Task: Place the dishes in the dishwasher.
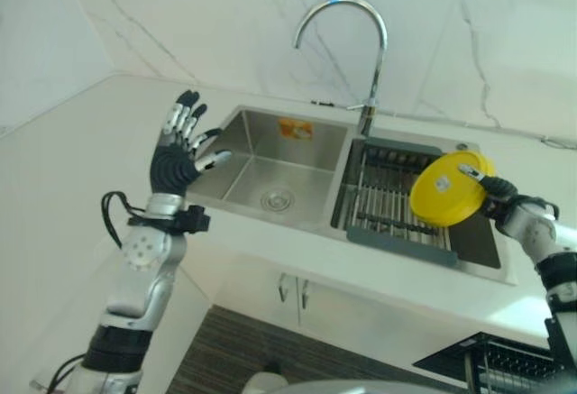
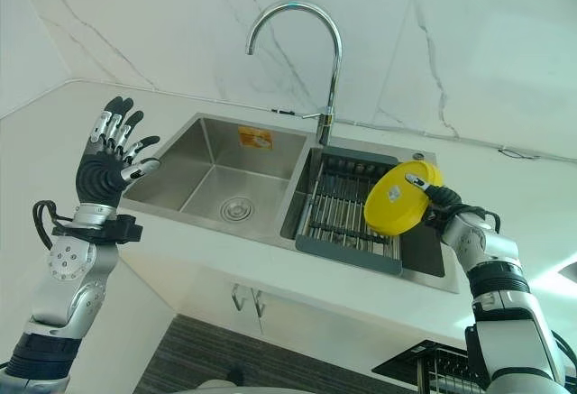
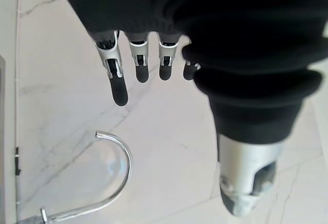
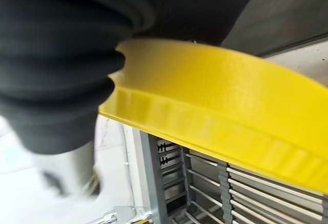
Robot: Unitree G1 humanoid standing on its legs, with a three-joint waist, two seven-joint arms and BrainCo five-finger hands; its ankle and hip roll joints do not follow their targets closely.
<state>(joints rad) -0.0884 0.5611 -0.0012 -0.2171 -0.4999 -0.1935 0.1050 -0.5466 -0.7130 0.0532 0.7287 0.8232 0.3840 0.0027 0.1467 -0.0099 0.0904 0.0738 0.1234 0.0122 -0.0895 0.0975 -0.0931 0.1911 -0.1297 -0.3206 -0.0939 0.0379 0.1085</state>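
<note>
1. The right robot hand (image 2: 439, 205) pinched the yellow plate (image 2: 397, 198) by its rim, one finger lying over the upper edge and the rest hidden behind the disc.
2. The plate rested tilted, nearly on edge, on the dish rack (image 2: 347, 214) that sat in the right basin of the sink (image 2: 180, 164); the rack still held it up.
3. The right wrist view showed the plate's thick ribbed edge (image 4: 220, 116) close against the dark cover, with the rack bars below.
4. It looked like stiff, light plastic: unlikely to break, but smooth and apt to swivel in a rim pinch. A hold with the thumb on one face and fingers on the other, near the edge, should suit it best.
5. The left robot hand (image 1: 180, 146) was raised beside the left basin, fingers spread and straight, holding nothing.
6. Further out stood the tap (image 1: 356, 42) behind the sink, the white table (image 2: 559, 223) around it, and a dark wire basket (image 1: 505, 362), probably the dishwasher's, at lower right.
</note>
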